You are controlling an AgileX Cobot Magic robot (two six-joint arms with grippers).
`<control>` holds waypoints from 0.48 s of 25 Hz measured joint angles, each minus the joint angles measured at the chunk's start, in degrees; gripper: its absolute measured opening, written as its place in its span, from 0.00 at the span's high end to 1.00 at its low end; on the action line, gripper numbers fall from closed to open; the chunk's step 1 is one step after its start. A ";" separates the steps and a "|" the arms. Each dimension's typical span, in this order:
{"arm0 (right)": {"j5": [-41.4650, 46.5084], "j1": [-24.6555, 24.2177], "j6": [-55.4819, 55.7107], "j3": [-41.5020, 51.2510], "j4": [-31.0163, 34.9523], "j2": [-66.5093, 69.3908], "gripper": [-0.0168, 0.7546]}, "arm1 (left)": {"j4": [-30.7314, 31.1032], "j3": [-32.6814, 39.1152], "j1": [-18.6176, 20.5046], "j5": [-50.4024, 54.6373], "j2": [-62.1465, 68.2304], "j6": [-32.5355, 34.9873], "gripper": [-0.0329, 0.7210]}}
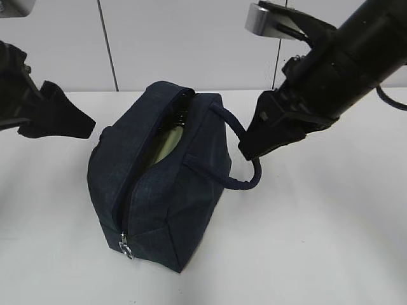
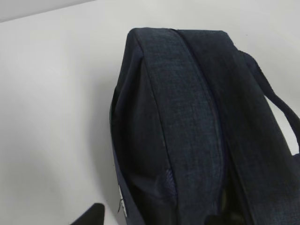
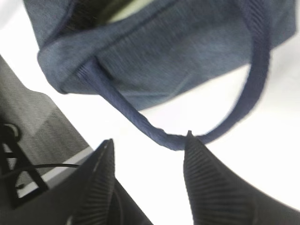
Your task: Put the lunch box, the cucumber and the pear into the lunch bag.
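The dark navy lunch bag (image 1: 159, 190) stands on the white table, its top zipper partly open and the ring pull (image 1: 126, 246) at the near end. A pale green lid, the lunch box (image 1: 166, 145), shows through the opening; it also shows in the right wrist view (image 3: 126, 9). The cucumber and the pear are hidden. My right gripper (image 1: 251, 149) is open and empty at the bag's loop handle (image 1: 248, 175), one fingertip (image 3: 190, 140) against the handle (image 3: 154, 133). My left gripper (image 1: 60, 121) is open and empty, left of the bag (image 2: 187, 117).
A grey panelled wall (image 1: 191, 38) stands behind the table. White tabletop (image 1: 318, 241) lies round the bag on all sides. In the right wrist view a dark stand and cables (image 3: 18, 173) show beyond the table's edge.
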 joint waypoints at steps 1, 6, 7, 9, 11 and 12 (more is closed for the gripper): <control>-0.10 0.00 0.42 0.29 -1.25 -0.58 0.50 | 0.01 0.00 0.00 0.00 -0.19 0.00 0.45; -1.81 0.00 3.47 0.73 -5.55 -3.04 0.52 | 0.27 0.00 0.00 0.12 -0.32 0.00 0.45; -2.25 0.00 3.58 0.73 -5.80 -3.18 0.52 | 0.27 0.00 0.00 0.12 -0.32 0.00 0.45; -3.03 0.00 3.77 0.73 -5.94 -3.18 0.52 | 0.28 0.00 0.00 0.51 -0.32 0.00 0.45; -3.95 0.00 3.91 0.73 -5.94 -3.18 0.52 | 0.34 0.00 0.00 1.24 -0.32 0.00 0.45; -4.33 0.00 3.91 0.73 -6.04 -3.18 0.52 | 0.34 0.00 0.00 1.43 -0.32 0.00 0.46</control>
